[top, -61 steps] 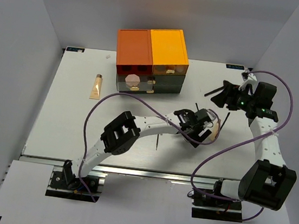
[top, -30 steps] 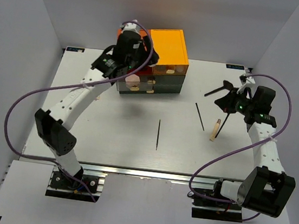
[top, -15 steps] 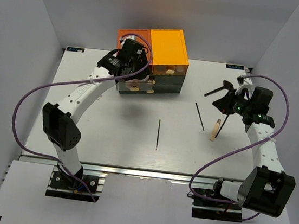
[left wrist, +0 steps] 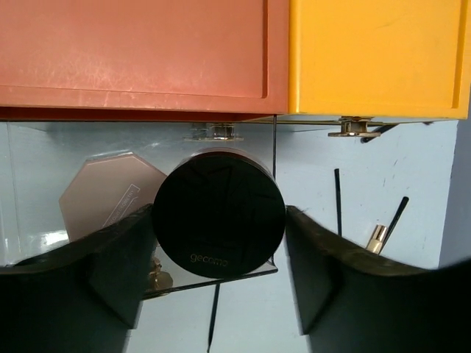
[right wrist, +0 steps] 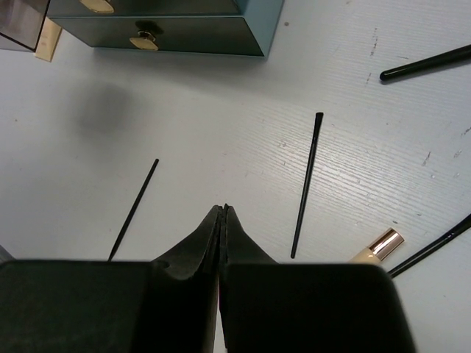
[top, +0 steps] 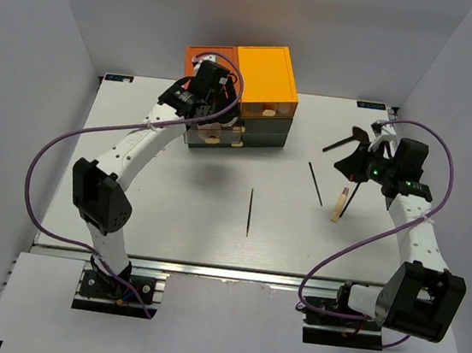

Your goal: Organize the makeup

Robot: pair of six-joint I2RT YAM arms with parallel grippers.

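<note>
With left gripper [left wrist: 219, 220] pinching the black jar [left wrist: 218, 198] over the open drawer [left wrist: 33, 187], beside the pink compact [left wrist: 103, 195], lower gently and level before letting go; right gripper [right wrist: 222, 213] pressed together, empty.

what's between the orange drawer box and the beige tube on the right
A thin black stick lies between the orange drawer box and beige tube, clearest in the right wrist view.

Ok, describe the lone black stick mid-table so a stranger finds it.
Find the orange-and-dark drawer box at the back of the table. Straight toward the near edge from it, the thin black stick lies by itself. The other stick sits further right, slanted, near a beige tube; this one runs front to back, alone.
</note>
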